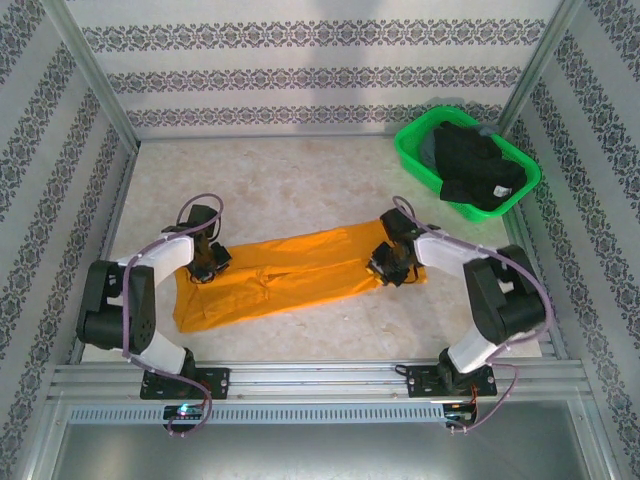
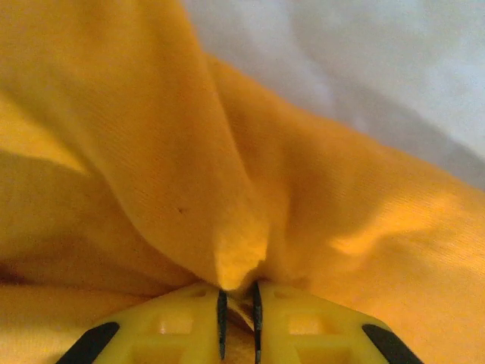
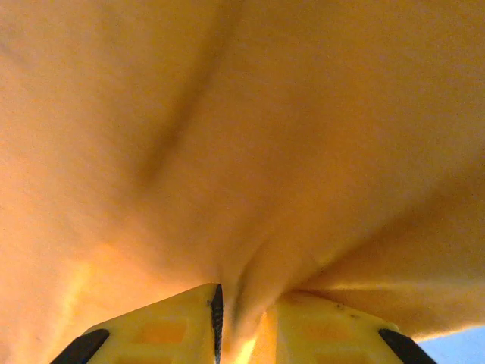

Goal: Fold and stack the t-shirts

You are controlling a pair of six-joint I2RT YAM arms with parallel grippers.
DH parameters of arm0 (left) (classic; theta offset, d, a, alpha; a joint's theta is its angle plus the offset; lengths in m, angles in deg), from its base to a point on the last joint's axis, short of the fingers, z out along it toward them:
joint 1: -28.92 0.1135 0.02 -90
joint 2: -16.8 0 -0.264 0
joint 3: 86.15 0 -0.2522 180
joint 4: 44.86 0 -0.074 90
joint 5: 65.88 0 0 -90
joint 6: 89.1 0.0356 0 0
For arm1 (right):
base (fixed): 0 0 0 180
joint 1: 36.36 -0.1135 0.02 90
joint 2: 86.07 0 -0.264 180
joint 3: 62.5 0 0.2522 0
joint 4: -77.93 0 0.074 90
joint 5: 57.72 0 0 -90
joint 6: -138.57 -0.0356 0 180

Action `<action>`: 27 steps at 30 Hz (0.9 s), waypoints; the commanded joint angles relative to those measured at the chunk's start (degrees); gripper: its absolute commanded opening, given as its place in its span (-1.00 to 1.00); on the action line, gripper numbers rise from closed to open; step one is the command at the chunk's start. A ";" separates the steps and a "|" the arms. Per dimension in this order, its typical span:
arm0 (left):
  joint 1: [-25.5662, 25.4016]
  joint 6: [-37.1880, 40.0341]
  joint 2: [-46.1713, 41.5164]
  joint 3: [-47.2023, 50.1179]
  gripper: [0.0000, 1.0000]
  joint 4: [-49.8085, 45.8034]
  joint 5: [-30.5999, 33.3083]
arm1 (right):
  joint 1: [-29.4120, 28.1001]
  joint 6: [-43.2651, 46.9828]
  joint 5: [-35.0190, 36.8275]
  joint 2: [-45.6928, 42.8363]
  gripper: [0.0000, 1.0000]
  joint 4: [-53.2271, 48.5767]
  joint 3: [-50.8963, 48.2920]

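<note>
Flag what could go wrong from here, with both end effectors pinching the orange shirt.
1. The left end effector holds just a small peak of the orange t-shirt; it may slip out if lifted.
2. The shirt lies creased and slanted on the table; folding now could lock in wrinkles.
3. The right end effector bites a gathered bunch, possibly several layers, so the fold may drag unevenly.

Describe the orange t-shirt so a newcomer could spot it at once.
Look at the pale table's near half. The orange t-shirt lies stretched there, pinched by the left end effector and the right end effector; the black t-shirts sit in the green basket.
</note>
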 commanded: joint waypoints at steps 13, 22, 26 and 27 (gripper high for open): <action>1.05 -14.08 -2.51 8.36 -0.63 11.28 -10.53 | 3.48 7.95 -1.05 40.72 -0.40 -12.01 55.90; -14.63 -22.47 -2.38 7.45 -0.67 16.06 -10.18 | 6.58 18.92 -11.29 64.00 -0.30 -16.63 96.82; -20.15 -23.49 -3.27 7.49 -0.66 16.25 -5.63 | 7.00 24.81 -10.39 61.47 -0.28 -14.86 96.40; -20.57 -23.30 -4.04 7.93 -0.62 16.51 -4.66 | 6.90 26.44 -9.70 58.85 -0.27 -13.53 93.57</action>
